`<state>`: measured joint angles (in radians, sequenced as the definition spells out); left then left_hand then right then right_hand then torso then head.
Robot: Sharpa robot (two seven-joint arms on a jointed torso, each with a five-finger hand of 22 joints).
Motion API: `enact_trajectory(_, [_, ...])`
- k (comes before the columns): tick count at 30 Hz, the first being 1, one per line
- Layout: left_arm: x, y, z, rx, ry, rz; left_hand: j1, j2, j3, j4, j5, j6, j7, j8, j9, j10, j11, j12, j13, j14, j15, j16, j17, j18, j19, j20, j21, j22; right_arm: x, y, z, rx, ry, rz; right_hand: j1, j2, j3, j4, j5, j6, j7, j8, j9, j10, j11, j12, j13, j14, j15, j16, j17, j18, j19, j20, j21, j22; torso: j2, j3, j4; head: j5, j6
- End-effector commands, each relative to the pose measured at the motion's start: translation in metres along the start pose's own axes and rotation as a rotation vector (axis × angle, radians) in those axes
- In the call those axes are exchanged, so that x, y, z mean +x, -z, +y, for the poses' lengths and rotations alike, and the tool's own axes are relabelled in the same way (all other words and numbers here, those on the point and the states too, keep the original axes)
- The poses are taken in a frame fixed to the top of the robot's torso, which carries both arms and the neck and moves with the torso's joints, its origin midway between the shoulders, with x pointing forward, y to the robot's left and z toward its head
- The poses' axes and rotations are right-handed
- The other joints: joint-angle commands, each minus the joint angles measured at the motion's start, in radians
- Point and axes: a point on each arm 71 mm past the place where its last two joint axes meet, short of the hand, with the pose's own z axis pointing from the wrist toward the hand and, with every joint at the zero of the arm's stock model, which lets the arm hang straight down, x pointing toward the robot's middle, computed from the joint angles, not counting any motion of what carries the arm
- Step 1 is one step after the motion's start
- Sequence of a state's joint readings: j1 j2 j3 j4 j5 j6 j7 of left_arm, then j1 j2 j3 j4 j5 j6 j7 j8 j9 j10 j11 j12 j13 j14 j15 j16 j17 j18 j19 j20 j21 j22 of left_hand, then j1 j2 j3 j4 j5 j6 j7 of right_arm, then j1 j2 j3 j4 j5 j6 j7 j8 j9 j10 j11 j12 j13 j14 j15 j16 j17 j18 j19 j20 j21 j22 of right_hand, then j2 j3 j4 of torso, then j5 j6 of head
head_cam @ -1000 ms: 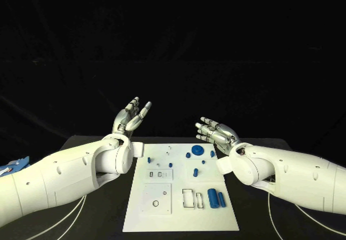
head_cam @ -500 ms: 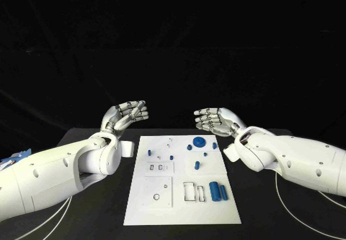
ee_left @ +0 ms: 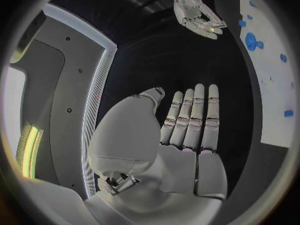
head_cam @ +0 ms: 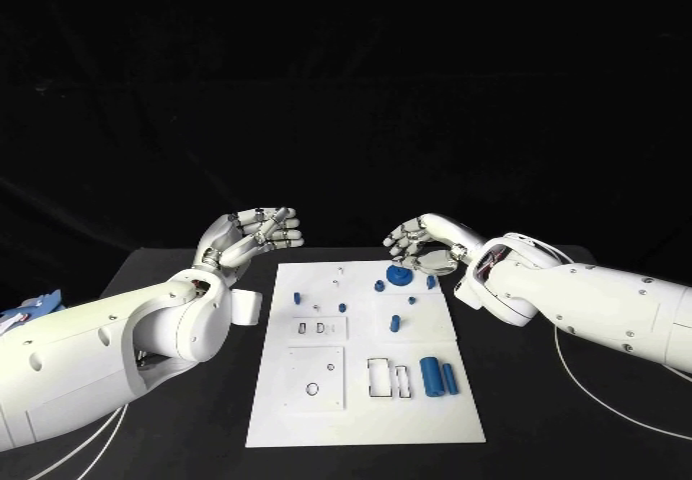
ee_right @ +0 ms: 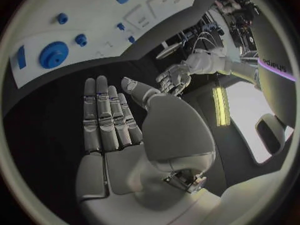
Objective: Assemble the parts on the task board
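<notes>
Head view: we see left hand (head_cam: pixel 257 234) at 10 o'clock and right hand (head_cam: pixel 427 243) at 1 o'clock off the task board (head_cam: pixel 274 420), both empty, fingers loosely curled apart.

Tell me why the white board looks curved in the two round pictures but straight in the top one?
Fisheye distortion: both wrist views bend the task board and its edge; the head view shows the same board straight-edged, brightly lit against a black table and dark background.

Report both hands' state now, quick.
Left hand: open, holding nothing, raised beyond the task board.
Right hand: open, holding nothing, above the board's far edge near the blue disc.
</notes>
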<state>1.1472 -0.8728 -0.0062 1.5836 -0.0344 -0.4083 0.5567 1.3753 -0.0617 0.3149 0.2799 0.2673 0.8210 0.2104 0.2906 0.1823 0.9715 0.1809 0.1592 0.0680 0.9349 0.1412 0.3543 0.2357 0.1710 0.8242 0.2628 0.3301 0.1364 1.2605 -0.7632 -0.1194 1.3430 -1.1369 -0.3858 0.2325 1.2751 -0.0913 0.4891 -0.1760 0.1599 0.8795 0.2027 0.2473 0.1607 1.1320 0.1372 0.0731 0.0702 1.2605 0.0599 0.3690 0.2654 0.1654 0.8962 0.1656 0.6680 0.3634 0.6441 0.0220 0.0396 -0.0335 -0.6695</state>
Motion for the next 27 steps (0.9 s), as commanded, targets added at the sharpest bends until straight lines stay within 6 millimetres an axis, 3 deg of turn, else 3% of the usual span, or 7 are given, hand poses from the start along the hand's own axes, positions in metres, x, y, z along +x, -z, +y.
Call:
enact_trajectory(1, [0.007,0.002,-0.003,0.0,0.034,0.063,0.003,-0.01,0.008,-0.001,0.0,0.006,0.026,0.002,0.001,0.007,0.002,-0.005,-0.001,0.008,-0.002,-0.001,0.002,0.014,0.007,-0.002,0.004,-0.002,0.006,-0.003,-0.001,0.043,0.26,0.114,-0.023,-0.029,-0.015,0.014,-0.002,0.052,-0.019,0.008,0.009,0.054,-0.028,-0.007,0.009,0.143,-0.038,0.094,0.089,0.019,0.076,-0.035,0.111,0.064,0.021,0.0055,0.0066,-0.003,0.0])
enact_trajectory(8, [0.011,0.006,-0.006,0.0,0.046,0.082,0.005,-0.012,0.011,-0.002,0.0,0.005,0.026,0.0,0.0,0.006,0.003,-0.009,-0.002,0.007,-0.002,-0.003,0.002,0.014,0.008,-0.003,0.003,-0.003,0.003,-0.011,0.003,0.069,0.417,0.139,-0.042,-0.067,0.026,0.048,-0.005,0.065,-0.029,-0.007,0.031,0.052,-0.037,-0.01,0.038,0.193,-0.05,0.316,0.29,0.017,0.147,-0.052,0.2,0.128,0.042,0.0113,0.0144,-0.013,0.003])
enact_trajectory(12, [0.013,0.008,-0.01,0.003,0.053,0.092,0.006,-0.014,0.013,-0.003,-0.001,0.004,0.027,-0.001,0.0,0.006,0.003,-0.011,-0.002,0.008,-0.001,-0.004,0.003,0.014,0.009,-0.003,0.003,-0.003,0.005,-0.016,0.007,0.073,0.471,0.15,-0.042,-0.084,0.037,0.068,-0.007,0.057,-0.028,-0.016,0.045,0.005,-0.032,-0.006,0.049,0.204,-0.045,0.544,0.502,-0.013,0.247,-0.048,0.355,0.342,0.059,0.0166,0.0206,-0.02,0.009])
enact_trajectory(15, [0.014,0.009,-0.013,0.007,0.057,0.096,0.006,-0.014,0.013,-0.003,-0.001,0.004,0.027,-0.001,0.0,0.006,0.003,-0.011,-0.002,0.008,-0.001,-0.004,0.003,0.014,0.009,-0.003,0.003,-0.003,0.006,-0.019,0.01,0.075,0.494,0.152,-0.04,-0.09,0.036,0.074,-0.008,0.052,-0.028,-0.019,0.05,-0.016,-0.029,-0.003,0.05,0.207,-0.042,0.623,0.577,-0.023,0.275,-0.046,0.405,0.412,0.069,0.0196,0.0235,-0.022,0.011])
enact_trajectory(21, [0.017,0.011,-0.017,0.012,0.063,0.104,0.007,-0.015,0.014,-0.003,-0.001,0.004,0.027,-0.002,0.0,0.005,0.004,-0.012,-0.002,0.007,-0.001,-0.005,0.003,0.013,0.009,-0.003,0.002,-0.004,0.008,-0.024,0.012,0.081,0.518,0.154,-0.038,-0.094,0.033,0.085,-0.01,0.046,-0.029,-0.023,0.058,-0.028,-0.029,0.004,0.055,0.214,-0.04,0.721,0.67,-0.037,0.317,-0.043,0.471,0.507,0.084,0.0245,0.0302,-0.029,0.015])
enact_trajectory(27, [0.018,0.012,-0.02,0.016,0.067,0.108,0.008,-0.015,0.015,-0.004,-0.001,0.003,0.028,-0.002,0.0,0.005,0.004,-0.014,-0.003,0.007,-0.001,-0.006,0.004,0.013,0.009,-0.003,0.002,-0.004,0.01,-0.029,0.013,0.087,0.529,0.162,-0.035,-0.094,0.033,0.09,-0.011,0.043,-0.028,-0.024,0.062,-0.033,-0.028,0.008,0.058,0.217,-0.039,0.759,0.705,-0.043,0.335,-0.042,0.499,0.549,0.097,0.0288,0.0359,-0.034,0.017])
